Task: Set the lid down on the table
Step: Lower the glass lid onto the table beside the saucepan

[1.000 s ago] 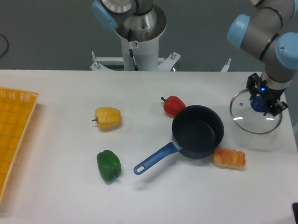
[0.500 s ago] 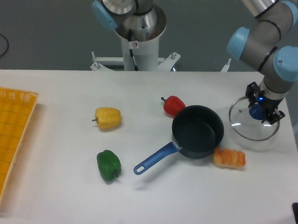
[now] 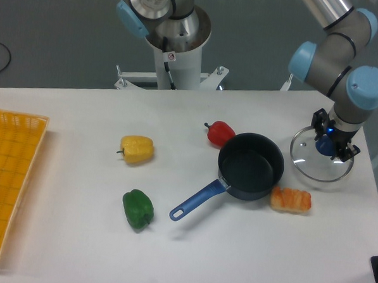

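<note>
Tool [image 3: 333, 144] is clamped on the blue knob of the lid [image 3: 320, 163], pointing straight down at the right end of the tabletop [image 3: 189, 255]. Lid looks level and at or just above the surface; contact can't be confirmed from this angle. Its rim sits near the saucepan [image 3: 250, 165] on the left and the orange food piece [image 3: 291, 199] in front, apart from both, and not far from the tabletop's right edge. To finish cleanly: lower slowly and keep the lid flat so the metal rim lands all round at once, not on one side. Open the tool only once the glass is fully supported, then lift straight up off the knob, no sideways drag that could slide it toward the edge or pan. Red pepper [image 3: 220, 132], yellow pepper [image 3: 137, 149], green pepper [image 3: 138, 208] and yellow tray [image 3: 9, 176] are well clear.
</note>
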